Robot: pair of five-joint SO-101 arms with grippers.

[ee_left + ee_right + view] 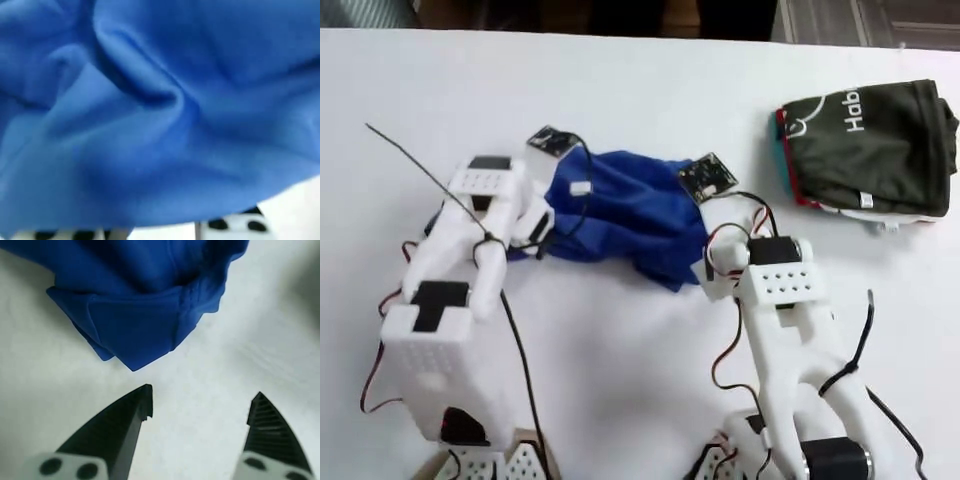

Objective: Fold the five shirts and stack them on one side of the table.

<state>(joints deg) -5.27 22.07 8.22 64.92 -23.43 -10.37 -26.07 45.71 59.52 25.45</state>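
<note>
The right pincer [202, 401] stands jaws apart, the crumpled blue shirt [140, 315] just ahead of it on the tabletop [235, 355]. The left pincer [535, 226] sits against the cloth; its state I cannot tell. Closing now risks pinching bare tabletop, not hem.

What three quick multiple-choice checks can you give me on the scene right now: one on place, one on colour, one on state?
1. Where on the table is the stack?
A. right side
B. middle
C. left side

2. What colour is the loose shirt?
A. red
B. blue
C. white

3. The right hand is:
A. shut on the shirt
B. open over bare table
C. shut on nothing

Answers:
1 A: the high view shows the stack by the right edge.
2 B: the cloth is blue in every view.
3 B: its jaws stand apart, just short of the shirt's edge.
</note>
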